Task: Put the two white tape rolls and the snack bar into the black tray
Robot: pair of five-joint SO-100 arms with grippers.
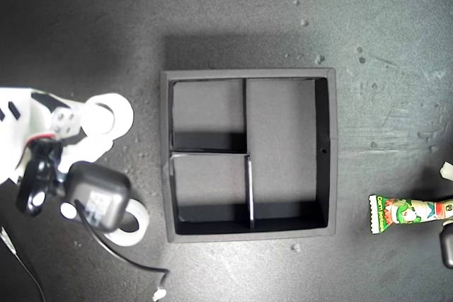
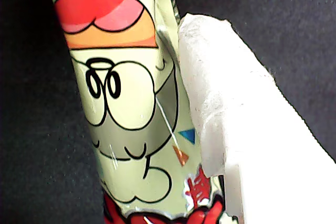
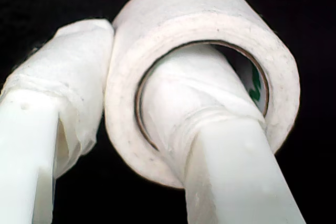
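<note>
Currently, a tape roll (image 3: 202,77) is clamped by its wall in the second pincer (image 3: 126,93), one finger through its centre, left of the black tray (image 1: 249,155) in the exterior view. Next, a lift toward a small compartment seems called for. The first pincer (image 2: 173,103) touches the snack bar (image 1: 409,212); its grip cannot be judged. Wrapper lettering is unreadable.

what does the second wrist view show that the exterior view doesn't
Only the second wrist view shows my second gripper pinching the wall of a white tape roll, one finger through its centre, one outside. Only the exterior view shows the black tray with nothing in it, the snack bar at the exterior view's right edge, and another tape roll. Both show a tape roll at that arm, on the dark table.
</note>
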